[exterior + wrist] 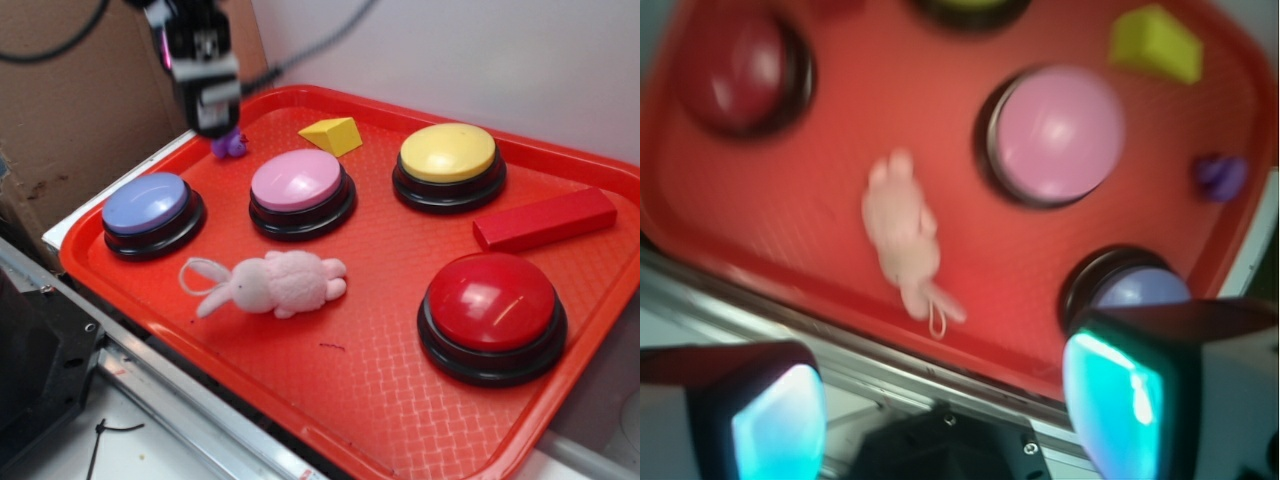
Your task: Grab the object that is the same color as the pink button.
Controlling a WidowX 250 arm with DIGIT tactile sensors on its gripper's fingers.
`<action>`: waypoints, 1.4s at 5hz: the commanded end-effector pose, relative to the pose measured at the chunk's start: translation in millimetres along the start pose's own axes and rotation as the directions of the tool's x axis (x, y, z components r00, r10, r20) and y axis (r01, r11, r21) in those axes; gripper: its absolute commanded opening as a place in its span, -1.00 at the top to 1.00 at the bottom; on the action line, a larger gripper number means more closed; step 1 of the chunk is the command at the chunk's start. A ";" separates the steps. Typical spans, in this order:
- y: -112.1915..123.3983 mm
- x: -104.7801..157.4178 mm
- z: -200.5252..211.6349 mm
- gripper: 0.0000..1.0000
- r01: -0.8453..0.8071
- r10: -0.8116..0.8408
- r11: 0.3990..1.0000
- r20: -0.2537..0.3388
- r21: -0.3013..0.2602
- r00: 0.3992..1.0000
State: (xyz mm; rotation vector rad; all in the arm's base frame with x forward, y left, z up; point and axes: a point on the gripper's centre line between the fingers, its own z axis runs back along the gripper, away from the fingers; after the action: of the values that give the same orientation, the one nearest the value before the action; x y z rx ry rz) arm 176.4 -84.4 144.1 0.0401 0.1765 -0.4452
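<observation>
My gripper (212,122) hangs up over the tray's (400,400) back-left corner, above the purple toy (231,145), holding nothing; in the wrist view the two fingers (1118,405) sit wide apart at the bottom edge with only tray and rail between them, so it's released. The bunny (275,284) lies on its side on the tray, front-left area, head and looped ears toward the left, feet toward the right. It's just in front of the pink button (300,190), near it but apart, and to the right-front of the blue button (150,212). Wrist view: bunny (903,235) is mid-frame, left of the pink button (1055,135), ears pointing down toward the tray's near rim, well clear of both fingers. Blue button (1130,290) is partly hidden behind my right finger. Red button (492,312) sits front-right, yellow button (448,165) back-right, red block (545,220) lies between those two near the right rim, yellow wedge (332,135) at the back between pink and yellow buttons. Purple toy (1220,175) is blurry in wrist view, near the tray rim. Wrist picture is soft overall, so I can't read the bunny's face or detail.
</observation>
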 end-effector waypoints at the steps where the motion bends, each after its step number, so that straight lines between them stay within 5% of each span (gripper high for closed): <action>1: 13.7 -17.9 -65.9 -1.00 0.002 -0.003 1.000 -0.069 -0.011 0.998; 2: 11.2 -4.2 -88.9 -1.00 0.039 -0.042 0.999 -0.099 -0.030 0.994; 4: -24.0 31.0 -86.4 -1.00 0.169 -0.172 0.984 -0.059 -0.053 0.983; 7: -6.1 7.1 -131.7 -0.92 0.117 -0.131 0.990 -0.190 -0.085 0.973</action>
State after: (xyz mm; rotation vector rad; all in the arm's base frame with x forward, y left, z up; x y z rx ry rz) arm 163.6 -80.4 10.0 0.0051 0.4124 -0.5586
